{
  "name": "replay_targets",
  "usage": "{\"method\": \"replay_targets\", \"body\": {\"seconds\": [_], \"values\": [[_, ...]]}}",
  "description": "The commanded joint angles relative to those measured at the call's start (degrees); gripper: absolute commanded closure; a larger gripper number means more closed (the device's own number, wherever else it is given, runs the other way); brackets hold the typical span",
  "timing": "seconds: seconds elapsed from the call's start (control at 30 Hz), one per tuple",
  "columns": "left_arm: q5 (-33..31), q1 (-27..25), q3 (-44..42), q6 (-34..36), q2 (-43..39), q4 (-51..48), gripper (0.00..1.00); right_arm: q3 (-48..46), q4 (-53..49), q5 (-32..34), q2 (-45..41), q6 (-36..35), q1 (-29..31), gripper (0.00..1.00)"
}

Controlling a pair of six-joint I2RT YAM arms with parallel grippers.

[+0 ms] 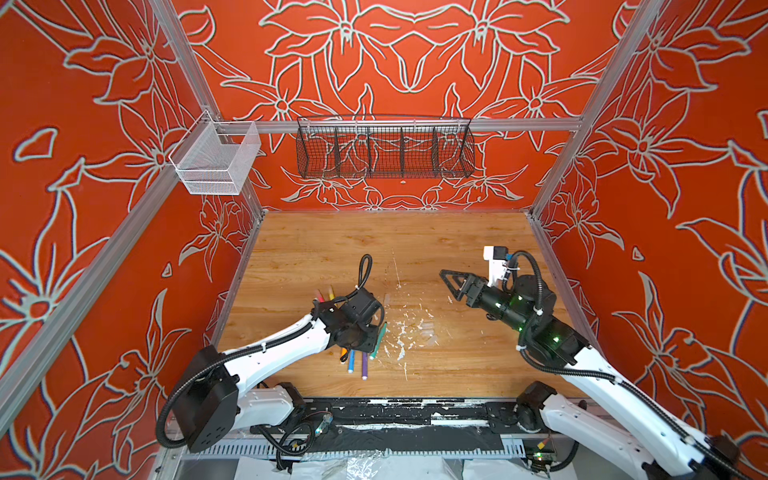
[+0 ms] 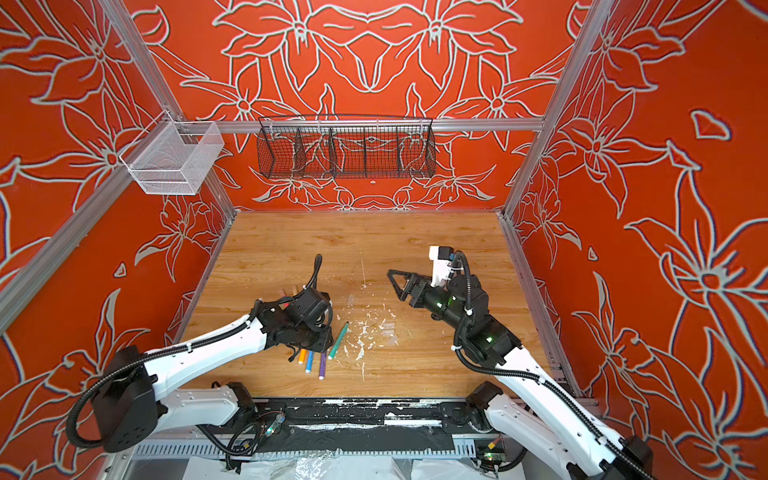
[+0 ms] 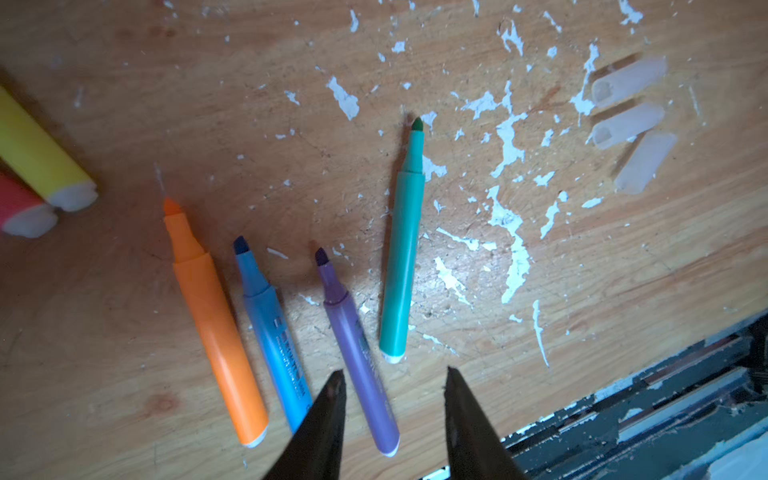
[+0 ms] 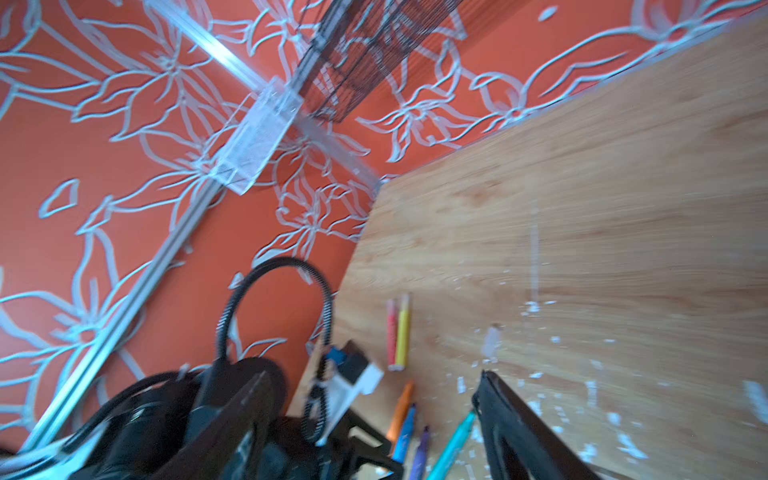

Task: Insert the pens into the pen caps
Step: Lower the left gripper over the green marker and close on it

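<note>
My left hand (image 3: 395, 371) is half open, empty, over the tail of purple pen (image 3: 357, 353). The blue pen (image 3: 270, 324) lies just beside, so I may pinch both. My right hand (image 1: 448, 283) is wide, empty. The caps (image 3: 627, 124) lie past green pen (image 3: 401, 257), see-through, easy to misgrab.

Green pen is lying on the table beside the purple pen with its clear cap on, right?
Not capped: the left wrist view shows the green pen with its felt tip bare. It does lie on the table beside the purple pen.
</note>
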Motion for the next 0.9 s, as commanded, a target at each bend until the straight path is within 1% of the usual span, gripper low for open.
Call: {"method": "replay_targets", "body": {"seconds": [0.0,0.07,0.2,0.3,0.37,0.43,0.5,0.57,0.6,0.7,0.77,0.87], "values": [[-0.52,-0.46,2.2,0.86,1.84,0.36,0.62,3.43,3.58,-6.09,2.58,1.26,0.43,0.22],[-0.54,-0.65,2.73,0.91,3.39,0.8,0.62,4.55,1.69,-4.55,2.96,-1.32,0.72,0.24],[-1.95,-1.0,3.55,1.55,5.83,0.89,0.62,5.27,1.0,-2.19,2.95,-4.47,1.49,0.23],[-2.62,-1.0,4.0,2.35,8.21,0.86,0.62,4.57,0.39,-0.74,3.27,-3.92,1.58,0.23],[-3.41,-1.0,5.44,2.67,10.34,-0.42,0.62,4.04,0.5,-1.07,3.47,-3.53,1.64,0.24],[-3.6,-1.22,6.94,3.19,12.79,-1.0,0.63,4.21,-1.54,0.04,3.34,-4.31,1.75,0.24],[-4.16,-1.44,8.37,3.33,15.01,-1.48,0.63,4.55,-5.11,2.89,2.67,-6.37,1.75,0.24],[-5.91,-1.92,9.74,3.29,17.45,-2.32,0.64,3.22,-7.22,8.17,0.67,-7.87,1.75,0.23],[-6.98,-2.18,10.49,3.22,18.89,-2.94,0.64,1.62,-7.55,10.86,-0.77,-8.81,1.71,0.22],[-8.15,-2.54,12.62,3.12,22.83,-4.49,0.68,-1.59,-8.86,18.22,-4.96,-10.45,1.5,0.19],[-8.47,-2.97,13.79,3.33,24.57,-5.48,0.71,-1.7,-10.0,20.17,-6.33,-11.7,1.46,0.19],[-8.61,-3.46,13.87,3.34,25.51,-5.37,0.71,-0.44,-13.3,21.61,-6.53,-12.72,1.4,0.19]]}}
